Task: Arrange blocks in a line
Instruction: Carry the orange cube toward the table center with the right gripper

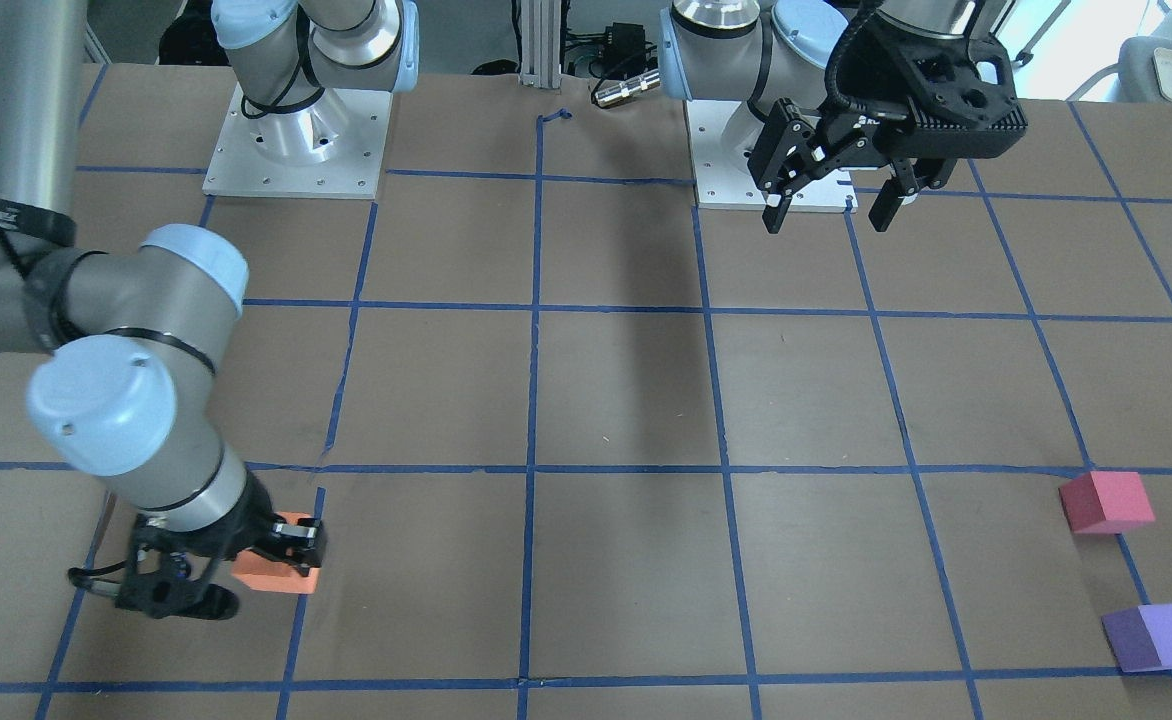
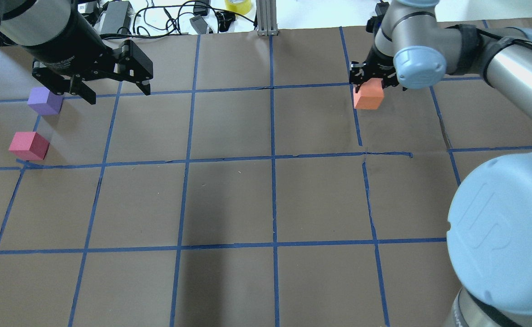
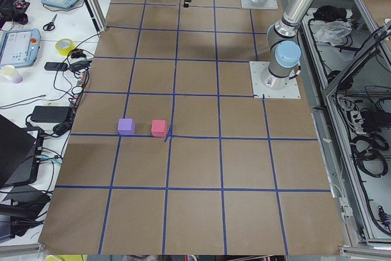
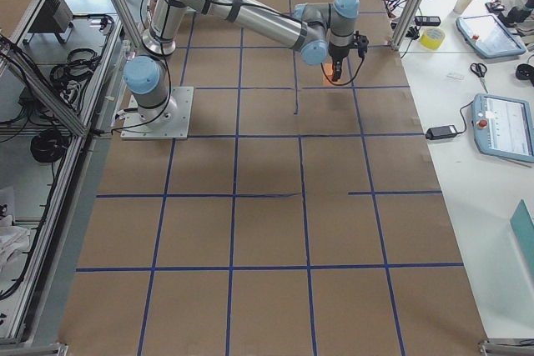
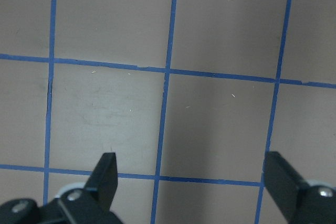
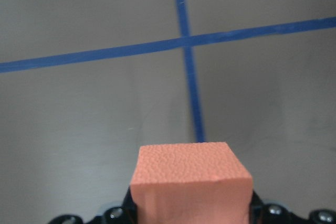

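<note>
My right gripper [image 2: 369, 83] is shut on the orange block [image 2: 368, 96], low over the table at the far right; the block fills the bottom of the right wrist view [image 6: 191, 182] and also shows in the front view [image 1: 281, 575]. The pinkish-red block [image 2: 29, 145] and the purple block [image 2: 44, 101] sit side by side on the table at the far left, a small gap between them. My left gripper [image 2: 118, 93] is open and empty, raised above the table to the right of the purple block. The left wrist view shows only bare table between its fingertips [image 5: 107, 163].
Blue tape lines [image 2: 273, 159] divide the brown table into squares. The arms' base plates [image 1: 296, 150] stand at the robot's side of the table. Cables and a yellow tape roll [image 2: 238, 5] lie past the far edge, beside an aluminium post [image 2: 266, 18].
</note>
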Robot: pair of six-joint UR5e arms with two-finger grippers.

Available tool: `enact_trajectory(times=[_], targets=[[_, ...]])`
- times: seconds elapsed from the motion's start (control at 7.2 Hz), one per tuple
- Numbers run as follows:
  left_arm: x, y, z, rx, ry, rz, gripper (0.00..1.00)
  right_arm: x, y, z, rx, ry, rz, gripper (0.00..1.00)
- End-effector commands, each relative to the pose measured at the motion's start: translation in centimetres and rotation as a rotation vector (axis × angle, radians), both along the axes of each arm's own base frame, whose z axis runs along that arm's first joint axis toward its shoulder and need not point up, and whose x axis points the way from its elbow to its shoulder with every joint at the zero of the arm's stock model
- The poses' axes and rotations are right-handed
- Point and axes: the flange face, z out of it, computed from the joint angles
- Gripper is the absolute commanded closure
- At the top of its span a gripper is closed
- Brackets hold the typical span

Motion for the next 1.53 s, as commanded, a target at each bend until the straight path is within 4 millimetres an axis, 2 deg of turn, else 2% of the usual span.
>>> enact_trajectory(times=[0.0,0.14,0.28,0.56,0.69,0.97,1.25,1.39], targets=[[0.1,-0.2,-0.1,-0.001,-0.001,-0.001,0.00,12.9,3.7,0.7,-0.024,0.014,-0.054,0.71],[0.0,-0.3,-0.1,-0.004,0.004,-0.004,0.00,17.3,5.3,-3.7,0.037,0.018,-0.084,0.71],[0.4,-0.4,0.4,-0.012,0.010,0.004,0.00,19.4,4.8,-6.7,0.007,0.000,-0.081,0.68],[0.3,-0.1,0.1,-0.008,0.009,0.002,0.00,23.2,6.2,-6.5,-0.039,-0.019,-0.037,0.67],[0.3,-0.1,0.4,-0.014,0.009,0.003,0.00,23.4,6.3,-6.4,-0.037,-0.019,-0.034,0.67],[0.2,-0.1,0.0,-0.004,-0.005,-0.001,0.00,23.5,6.4,-7.0,-0.029,-0.011,-0.029,0.60],[0.2,-0.4,-0.1,-0.003,0.005,-0.004,0.00,23.5,6.5,-6.9,-0.029,-0.015,-0.031,0.31],[0.1,-0.6,-0.1,0.000,0.009,-0.003,0.00,23.5,6.5,-6.9,-0.027,-0.011,-0.023,0.00]])
